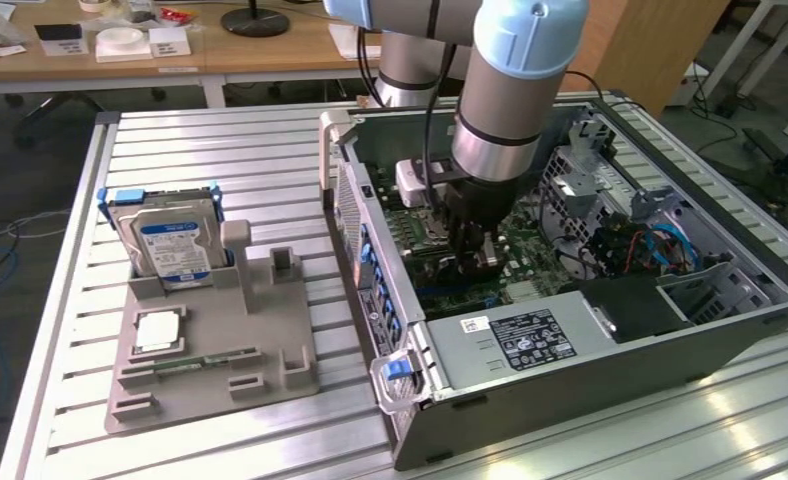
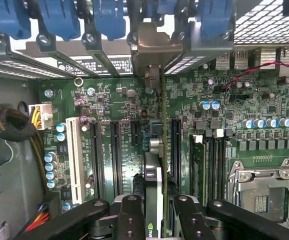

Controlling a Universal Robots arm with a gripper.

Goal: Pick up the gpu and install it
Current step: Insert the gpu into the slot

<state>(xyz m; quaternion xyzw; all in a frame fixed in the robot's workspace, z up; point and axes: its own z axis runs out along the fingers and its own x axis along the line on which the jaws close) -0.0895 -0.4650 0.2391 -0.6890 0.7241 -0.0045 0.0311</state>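
Note:
In the wrist view the gpu [image 2: 154, 175] is seen edge-on: a thin card with a green board and a dark face, standing upright over the green motherboard [image 2: 119, 105]. Its silver bracket [image 2: 152, 45] reaches up to the case's rear slot openings. My gripper [image 2: 154, 220] is shut on the card, one black finger [image 2: 129, 215] on each side. The card hangs over the dark expansion slots [image 2: 115, 155]; I cannot tell whether its edge touches one. In the exterior view my gripper [image 1: 474, 245] is down inside the open computer case [image 1: 714, 330], above the motherboard.
A grey holder [image 1: 207, 345] on the exterior view's left carries a silver hard drive [image 1: 174, 245], a narrow green memory stick [image 1: 205, 360] and a small silver square part [image 1: 158, 330]. Inside the case are the power supply [image 1: 521, 340], cables [image 1: 648, 245], blue slot latches [image 2: 59, 17] and the CPU socket [image 2: 262, 192].

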